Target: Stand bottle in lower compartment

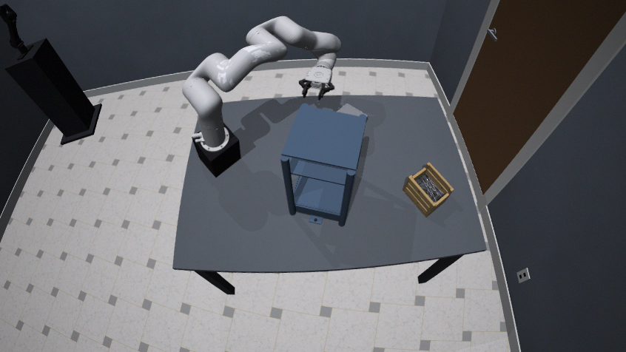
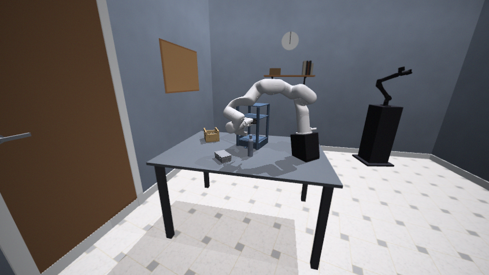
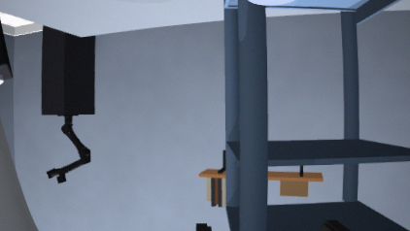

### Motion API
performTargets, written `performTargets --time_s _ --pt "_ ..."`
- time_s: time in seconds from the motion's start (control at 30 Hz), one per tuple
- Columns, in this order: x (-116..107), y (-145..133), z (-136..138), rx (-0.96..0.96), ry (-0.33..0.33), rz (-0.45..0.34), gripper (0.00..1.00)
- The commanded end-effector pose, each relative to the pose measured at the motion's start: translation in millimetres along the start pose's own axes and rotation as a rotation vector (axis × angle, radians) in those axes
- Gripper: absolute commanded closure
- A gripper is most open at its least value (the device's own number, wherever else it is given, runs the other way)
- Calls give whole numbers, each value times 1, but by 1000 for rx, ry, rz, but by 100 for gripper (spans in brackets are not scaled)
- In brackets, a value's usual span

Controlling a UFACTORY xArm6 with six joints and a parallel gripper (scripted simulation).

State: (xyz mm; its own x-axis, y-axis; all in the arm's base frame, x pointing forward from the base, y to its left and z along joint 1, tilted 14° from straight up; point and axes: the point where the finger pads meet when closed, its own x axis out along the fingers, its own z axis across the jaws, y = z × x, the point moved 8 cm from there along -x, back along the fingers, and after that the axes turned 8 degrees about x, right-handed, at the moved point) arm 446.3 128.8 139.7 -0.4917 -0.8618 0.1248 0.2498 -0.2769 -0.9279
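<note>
A dark grey bottle (image 2: 250, 145) stands upright, cap up, on the table (image 2: 191, 155) (image 1: 245, 227) just outside the blue shelving unit (image 1: 323, 135) (image 2: 258, 118) (image 3: 253, 97). In the top view the unit's top hides the bottle. My gripper (image 1: 314, 92) (image 2: 252, 120) hangs a little above the bottle, beside the unit's far side, fingers partly apart with nothing between them. In the wrist view only the fingertips show at the bottom edge, with the unit's posts and shelves ahead. The lower compartment (image 1: 317, 194) holds nothing.
A grey block (image 2: 222, 156) (image 1: 352, 110) lies on the table near the bottle. A wooden crate (image 1: 428, 188) (image 2: 211, 134) of metal parts stands apart at the table's side. The arm's black base (image 1: 216, 153) (image 2: 304, 146) sits on the table. A small blue tab (image 1: 314, 220) lies before the unit.
</note>
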Motion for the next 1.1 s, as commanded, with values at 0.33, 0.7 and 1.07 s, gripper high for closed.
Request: performTargets --time_s 0.33,0.7,1.07 --pt "-1 -1 -1 -16 -17 5 37" --pt "-1 -1 -1 -19 -20 5 37" --pt "-1 0 -1 -18 -20 7 37"
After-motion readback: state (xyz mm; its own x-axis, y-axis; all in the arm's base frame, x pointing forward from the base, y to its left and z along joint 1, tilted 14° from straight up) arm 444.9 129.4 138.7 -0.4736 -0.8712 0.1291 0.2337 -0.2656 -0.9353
